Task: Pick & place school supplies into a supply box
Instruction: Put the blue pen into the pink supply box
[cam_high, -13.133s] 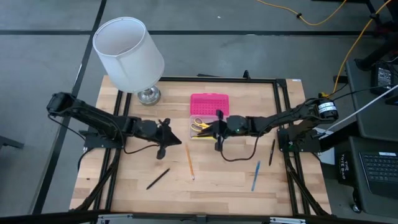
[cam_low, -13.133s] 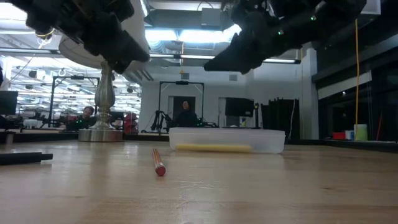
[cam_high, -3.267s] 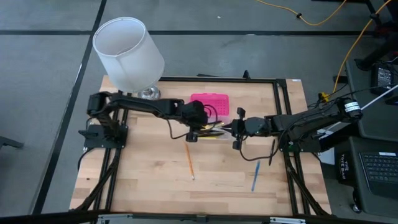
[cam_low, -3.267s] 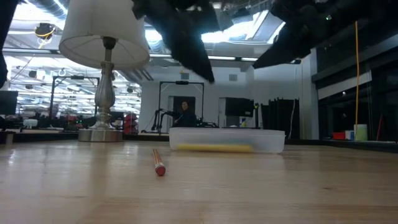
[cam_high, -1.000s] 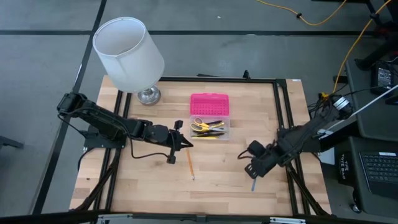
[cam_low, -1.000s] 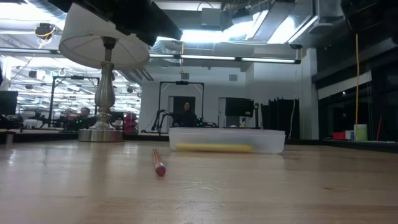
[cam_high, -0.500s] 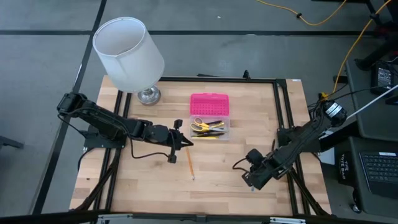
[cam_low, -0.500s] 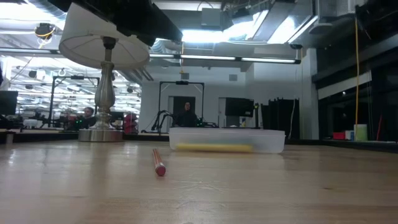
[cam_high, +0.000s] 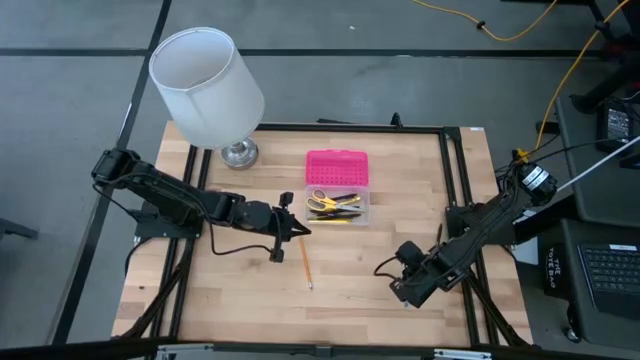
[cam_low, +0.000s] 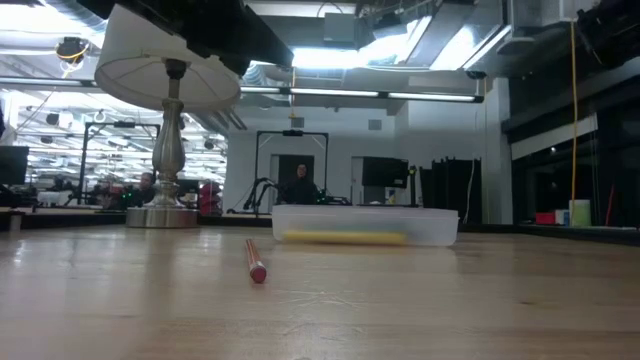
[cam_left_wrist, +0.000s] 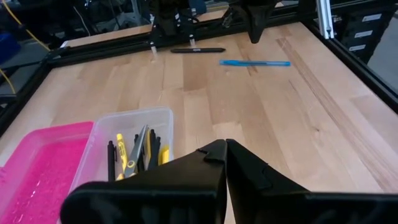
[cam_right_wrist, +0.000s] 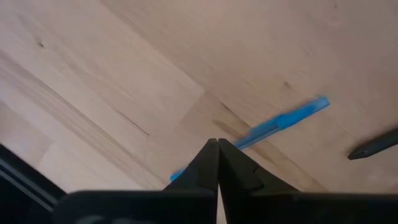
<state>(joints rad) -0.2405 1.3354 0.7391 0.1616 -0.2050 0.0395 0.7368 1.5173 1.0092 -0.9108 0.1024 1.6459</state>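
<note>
Fingers pressed together and empty, the right end effector hangs over the blue pen, well apart from the supply box, apparently lining up its pick.

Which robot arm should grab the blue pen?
The right one, probably. The right gripper hangs just above the blue pen, fingers shut. The left gripper waits across the table beside the supply box.

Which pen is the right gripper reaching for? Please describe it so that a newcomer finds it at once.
Start at the pink-lidded box mid-table, then go toward the right arm's side. The right gripper is directly over a blue pen. Its only neighbour is a black pen.
</note>
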